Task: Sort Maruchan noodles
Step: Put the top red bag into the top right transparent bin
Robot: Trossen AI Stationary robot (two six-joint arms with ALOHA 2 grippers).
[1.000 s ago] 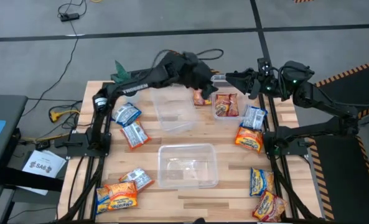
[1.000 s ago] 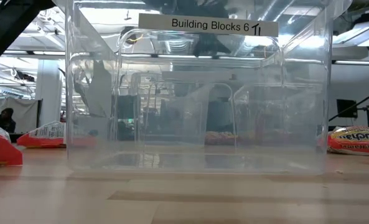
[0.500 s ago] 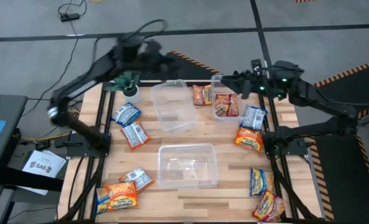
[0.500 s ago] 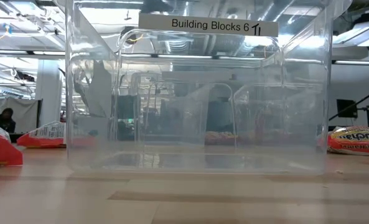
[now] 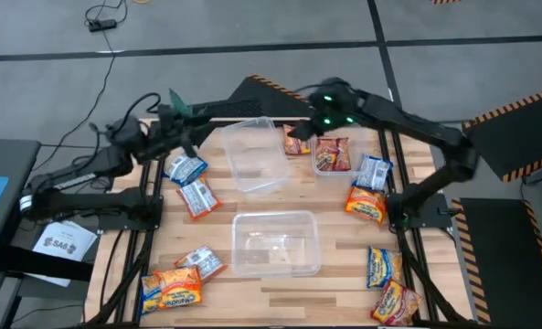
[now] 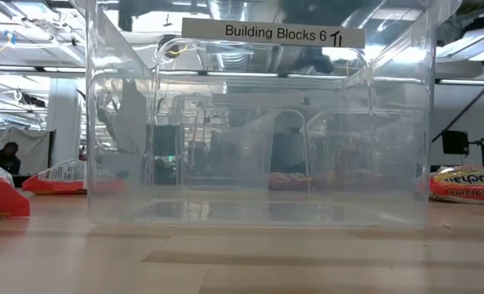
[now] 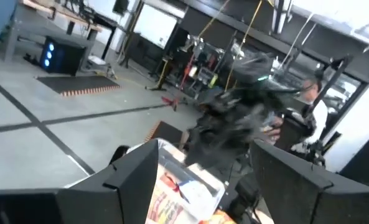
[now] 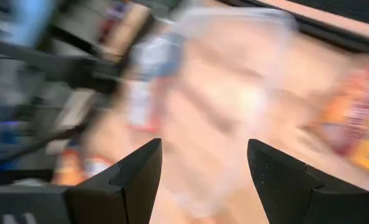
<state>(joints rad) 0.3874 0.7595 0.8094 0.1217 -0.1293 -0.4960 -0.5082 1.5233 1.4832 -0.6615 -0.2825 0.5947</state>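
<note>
Several noodle packets lie flat on the table. A red packet (image 5: 297, 140) lies between the two far tubs, and two more red ones lie inside the small far-right tub (image 5: 318, 167). Blue-white packets (image 5: 186, 168) lie at the left, and orange ones (image 5: 366, 204) at the right. My right gripper (image 5: 300, 131) (image 8: 203, 168) is open over the far edge, just beside the loose red packet, with nothing between its fingers. My left gripper (image 5: 188, 135) (image 7: 203, 180) is open and empty at the far-left, by the potted plant (image 5: 175, 99).
A large clear tub (image 5: 257, 155) stands at the far middle and another (image 5: 275, 242) at the near middle; it fills the low view (image 6: 258, 122). More packets lie at the near-left (image 5: 172, 288) and near-right (image 5: 383, 267). Bare wood shows between the tubs.
My left arm has swung away from the red packet at the far middle and pulled back to the far-left corner by the plant. My right arm has swept along the far edge toward the table's left and now stands over the red packet. The packets lie where they were.
</note>
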